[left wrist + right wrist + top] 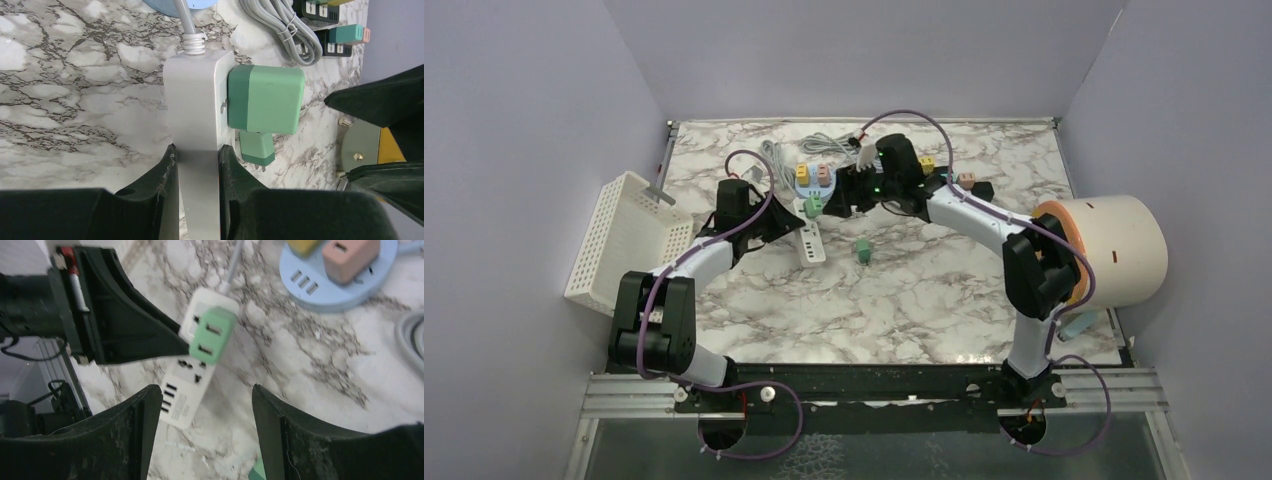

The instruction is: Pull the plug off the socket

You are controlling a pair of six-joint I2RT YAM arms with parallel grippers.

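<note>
Clamping power strip [195, 100], left gripper [197, 156], end hidden

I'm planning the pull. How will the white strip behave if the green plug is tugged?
The strip looks like a rigid, light bar, so it would probably lift or slide with the plug if free. The left tool clamps it near the middle, which should hold it, though it may pivot. Its cord looks floppy, adding little resistance.
</note>
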